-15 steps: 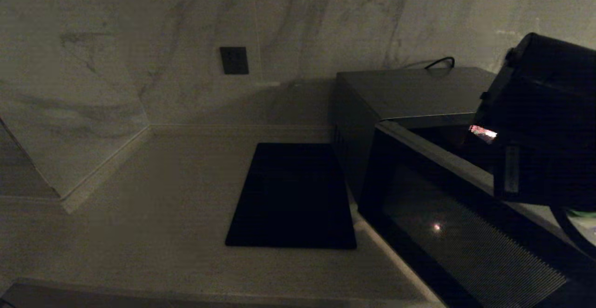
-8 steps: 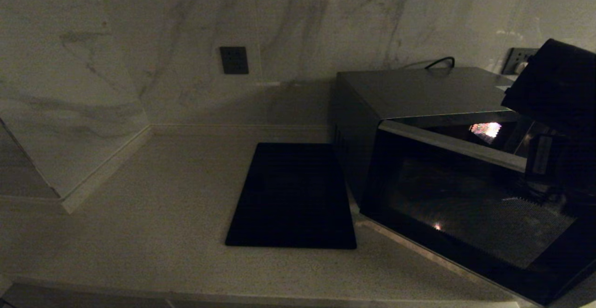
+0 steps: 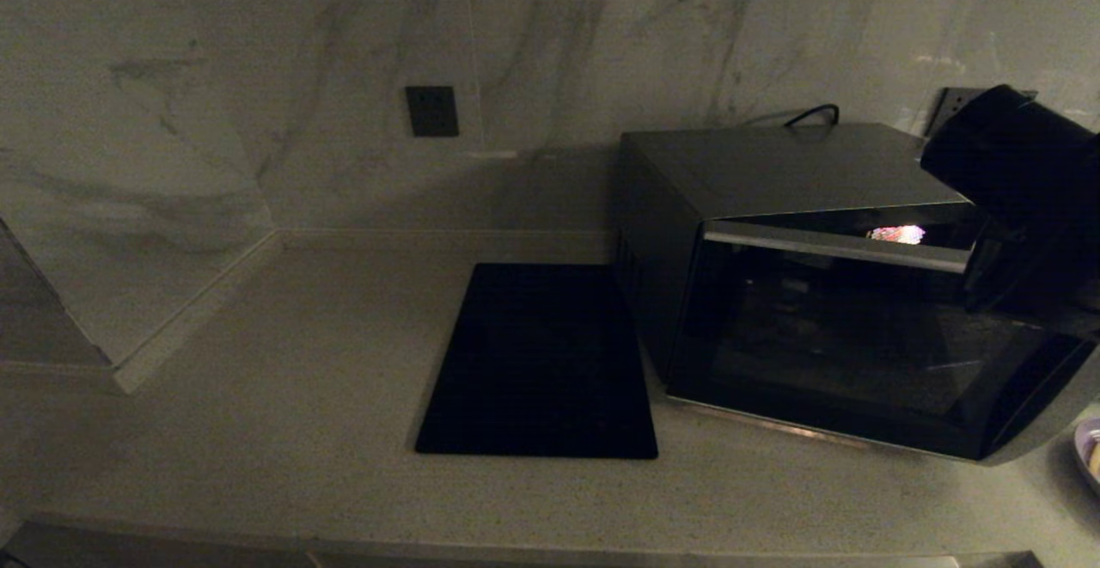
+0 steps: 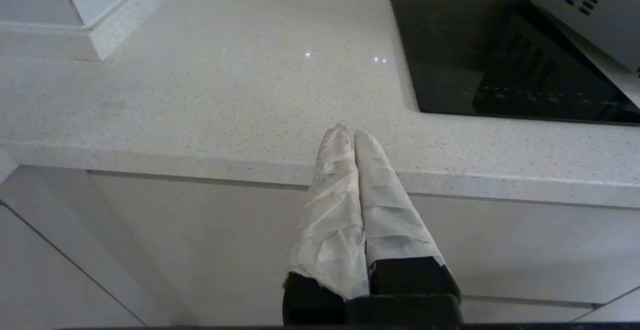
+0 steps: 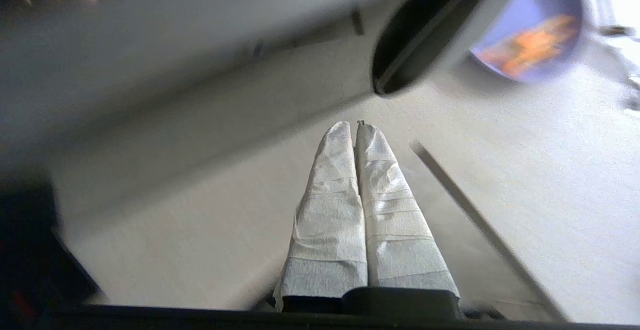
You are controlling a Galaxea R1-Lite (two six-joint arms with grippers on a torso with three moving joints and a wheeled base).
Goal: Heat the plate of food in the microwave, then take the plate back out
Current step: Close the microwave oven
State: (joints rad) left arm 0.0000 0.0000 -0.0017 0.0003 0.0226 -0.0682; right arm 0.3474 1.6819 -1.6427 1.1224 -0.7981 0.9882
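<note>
The silver-grey microwave (image 3: 773,164) stands at the right of the counter. Its dark glass door (image 3: 842,336) is nearly closed, with the free right edge still a little out from the body. The pale lilac plate of food (image 5: 530,45), with orange fries on it, sits on the counter outside the microwave, past the door's corner (image 5: 425,35). Only its rim (image 3: 1090,456) shows in the head view. My right gripper (image 5: 355,126) is shut and empty, hanging over bare counter by the door; its dark arm (image 3: 1014,164) covers the microwave's right end. My left gripper (image 4: 348,130) is shut and parked at the counter's front edge.
A flat black square cooktop (image 3: 541,362) lies just left of the microwave. A dark wall socket (image 3: 431,111) sits on the marble wall behind, and another outlet (image 3: 950,108) is behind the microwave. The wall steps out at the far left (image 3: 129,362).
The microwave door has swung from wide open to nearly closed. My right arm has drawn back to the right, and the closing door has uncovered the plate's rim.
</note>
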